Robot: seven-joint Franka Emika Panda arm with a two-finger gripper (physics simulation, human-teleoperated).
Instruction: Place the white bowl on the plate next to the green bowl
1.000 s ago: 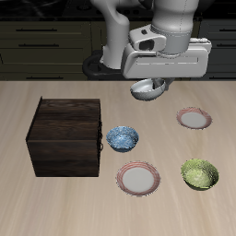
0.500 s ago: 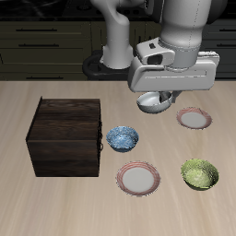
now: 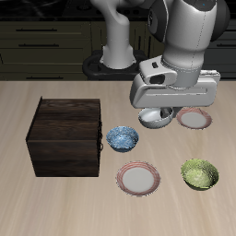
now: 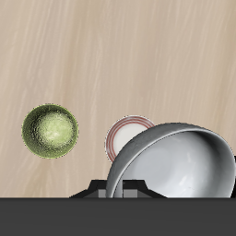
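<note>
My gripper (image 3: 155, 111) is shut on the rim of the white bowl (image 3: 154, 117) and holds it tilted above the table, behind the blue bowl and beside the smaller pink-rimmed plate. The plate (image 3: 138, 178) lies near the table's front edge, with the green bowl (image 3: 200, 174) beside it. In the wrist view the white bowl (image 4: 175, 161) fills the foreground at the gripper (image 4: 124, 190) and covers part of the plate (image 4: 124, 135). The green bowl (image 4: 51, 130) lies beside that plate.
A dark wooden box (image 3: 64, 136) stands on the table. A blue patterned bowl (image 3: 122, 138) sits beside it. A second, slightly smaller pink-rimmed plate (image 3: 194, 118) lies farther back, close to the held bowl.
My gripper has carried the white bowl lower and toward the table's front edge. Nothing on the table has moved.
</note>
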